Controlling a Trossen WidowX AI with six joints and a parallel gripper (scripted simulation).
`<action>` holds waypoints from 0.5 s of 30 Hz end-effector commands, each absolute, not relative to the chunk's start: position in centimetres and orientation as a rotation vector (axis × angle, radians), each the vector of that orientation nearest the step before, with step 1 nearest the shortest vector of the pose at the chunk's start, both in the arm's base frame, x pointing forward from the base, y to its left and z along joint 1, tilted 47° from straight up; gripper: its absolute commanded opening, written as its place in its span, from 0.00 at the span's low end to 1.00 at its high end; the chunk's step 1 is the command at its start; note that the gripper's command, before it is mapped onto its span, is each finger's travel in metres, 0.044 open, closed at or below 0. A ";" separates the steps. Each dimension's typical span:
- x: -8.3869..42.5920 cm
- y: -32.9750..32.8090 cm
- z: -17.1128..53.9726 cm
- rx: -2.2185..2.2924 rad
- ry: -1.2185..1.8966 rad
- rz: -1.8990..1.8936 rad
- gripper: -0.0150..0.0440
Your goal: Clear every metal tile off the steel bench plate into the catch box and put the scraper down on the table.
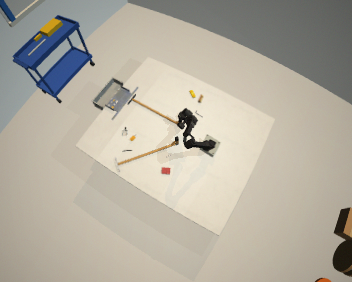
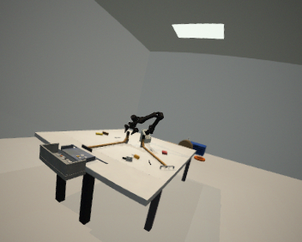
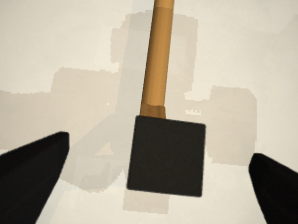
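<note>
The long scraper lies on the table, its wooden handle running from the steel plate to a black grip block. My gripper is open above this block, one finger on each side, with nothing held. Several small metal tiles show near the plate's far end. The grey catch box sits at that end, over the table edge. Which tiles are inside it is too small to tell.
A second long wooden-handled tool with a pale wide head lies to one side. A red block, an orange piece and a yellow piece lie on the table.
</note>
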State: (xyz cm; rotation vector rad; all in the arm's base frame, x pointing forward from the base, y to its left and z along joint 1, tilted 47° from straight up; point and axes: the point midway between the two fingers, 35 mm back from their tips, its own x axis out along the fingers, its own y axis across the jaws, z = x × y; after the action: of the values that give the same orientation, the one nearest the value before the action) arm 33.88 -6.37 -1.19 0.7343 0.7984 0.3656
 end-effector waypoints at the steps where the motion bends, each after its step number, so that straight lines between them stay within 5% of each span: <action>1: 34.1 -5.9 -1.9 0.745 0.809 0.359 1.00; 15: 35.5 -4.4 -2.9 0.751 0.801 0.362 1.00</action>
State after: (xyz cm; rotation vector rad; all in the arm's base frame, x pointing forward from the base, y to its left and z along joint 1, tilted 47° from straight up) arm 35.40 -4.80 -2.28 0.7396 0.7915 0.3691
